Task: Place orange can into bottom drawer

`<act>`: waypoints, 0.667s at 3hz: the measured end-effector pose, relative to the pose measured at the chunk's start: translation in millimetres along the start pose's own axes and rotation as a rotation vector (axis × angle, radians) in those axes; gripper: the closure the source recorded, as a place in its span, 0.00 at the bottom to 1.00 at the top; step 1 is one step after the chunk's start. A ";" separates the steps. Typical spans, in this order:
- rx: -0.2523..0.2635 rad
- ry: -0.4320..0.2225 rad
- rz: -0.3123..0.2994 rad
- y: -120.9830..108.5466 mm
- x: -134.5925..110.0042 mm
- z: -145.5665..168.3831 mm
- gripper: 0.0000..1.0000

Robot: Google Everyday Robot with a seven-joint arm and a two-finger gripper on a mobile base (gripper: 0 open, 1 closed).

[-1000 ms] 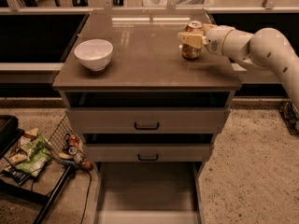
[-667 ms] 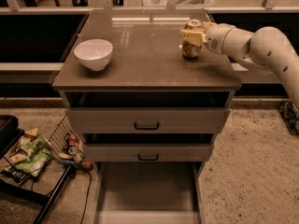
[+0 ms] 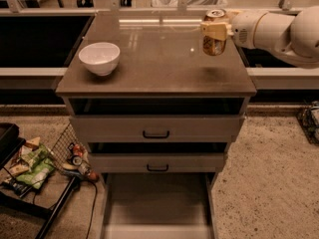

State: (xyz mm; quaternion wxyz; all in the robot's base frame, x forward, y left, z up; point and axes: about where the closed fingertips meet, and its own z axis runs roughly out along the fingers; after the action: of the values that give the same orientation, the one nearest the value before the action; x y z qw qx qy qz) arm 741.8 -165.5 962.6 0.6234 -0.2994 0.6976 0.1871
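Note:
The orange can is upright and lifted clear of the cabinet top, near its back right corner, with its shadow on the surface below. My gripper reaches in from the right on a white arm and is shut on the can, one pale finger across its front. The bottom drawer is pulled open at the foot of the cabinet, a shallow tray with a bare floor, well below and in front of the can.
A white bowl stands on the left of the cabinet top. Two upper drawers with black handles are slightly open. A wire basket of snacks sits on the floor at the left.
My gripper has raised the can off the cabinet top; it now hangs higher above the surface at about the same spot.

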 end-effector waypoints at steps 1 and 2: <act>-0.024 0.024 -0.001 38.2 -30.9 -38.2 1.00; -0.049 0.019 0.061 69.7 -38.7 -71.2 1.00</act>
State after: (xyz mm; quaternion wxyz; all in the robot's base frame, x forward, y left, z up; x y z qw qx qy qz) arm 644.1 -151.2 1003.6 0.6033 -0.2951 0.7075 0.2202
